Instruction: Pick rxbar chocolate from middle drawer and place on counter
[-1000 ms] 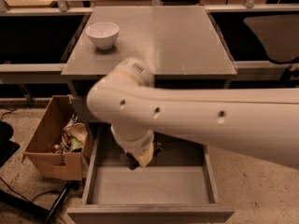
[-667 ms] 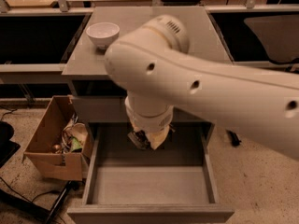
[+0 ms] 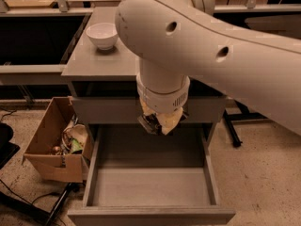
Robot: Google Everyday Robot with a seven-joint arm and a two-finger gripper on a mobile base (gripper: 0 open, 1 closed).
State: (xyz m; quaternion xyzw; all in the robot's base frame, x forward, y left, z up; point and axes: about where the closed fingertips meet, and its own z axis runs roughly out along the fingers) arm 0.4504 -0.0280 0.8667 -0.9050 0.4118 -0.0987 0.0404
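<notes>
Gripper [image 3: 161,122], at the end of the single pale arm [image 3: 211,46], pointing down over the far end of the open middle drawer [image 3: 90,168]. It hangs just in front of the closed drawer front [image 3: 103,109] above. How far it is open cannot be told, and whether it has hold of anything is not certain. A small dark sliver [image 3: 148,122] at its lower left edge may be the rxbar chocolate, but this is a judgement only. No bar shows on the drawer's grey floor, nor on the visible part of the counter [image 3: 101,62]. The bar's long axis cannot be made out.

Governing relation: the counter lies slightly below and farther back than the gripper, with the closed drawer front between the two. If the bar is indeed held, the placing move would call for travel away from the viewer onto the slab.

Surroundings: a white bowl [image 3: 102,35] stands on the counter's far left part. The arm hides much of the counter's right side. A cardboard box [image 3: 47,145] of odds and ends sits on the floor, left of the drawer.
</notes>
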